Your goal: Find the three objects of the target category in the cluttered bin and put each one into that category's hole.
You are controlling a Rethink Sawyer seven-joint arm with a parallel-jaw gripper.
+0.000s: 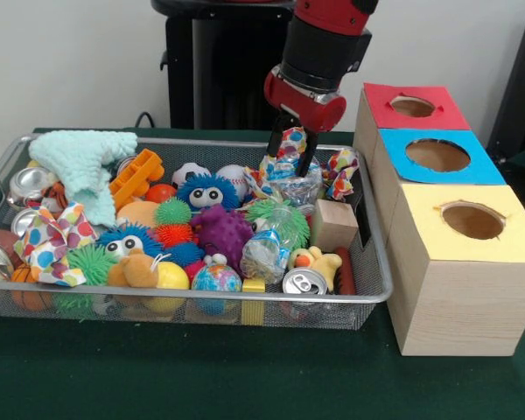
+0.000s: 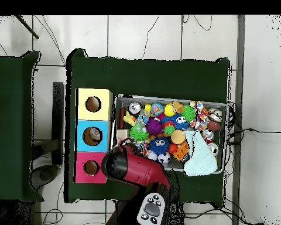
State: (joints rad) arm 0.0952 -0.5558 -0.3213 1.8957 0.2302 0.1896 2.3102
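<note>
1. Front view shows your claw (image 1: 296, 150) down at the back of the wire bin (image 1: 381, 289), on the side nearest the boxes. Its two dark fingers stand apart with a clear crushed plastic bottle between them and a colourful polka-dot wrapper (image 1: 289, 147) around it. The bottle still looks to be resting on the pile, and whether there is a firm grip cannot be read from here.

2. Just below the claw lie another clear crushed plastic bottle and a green spiky ball (image 1: 280, 219). A second dotted wrapper (image 1: 341, 171) sits just beside the claw, toward the boxes. A third dotted wrapper (image 1: 51, 243) lies well apart, at the bin's opposite end.

3. You appear to be in the grasping step for a bottle, judging from the fingers around it.

4. Beside the claw, past the bin wall, stand the red box (image 1: 411, 107), the blue box (image 1: 437, 156) and the yellow box (image 1: 472, 220), each with a round hole on top. Which hole suits the bottles cannot be told for sure.

5. Next, make sure the fingers are closed firmly on the clear plastic bottle, raise it clear of the bin rim, carry it over the right hole, and release only when centred. The crushed plastic may slip or drag the dotted wrapper along.

6. Overhead, the red arm (image 2: 137, 167) hides the claw.
</note>
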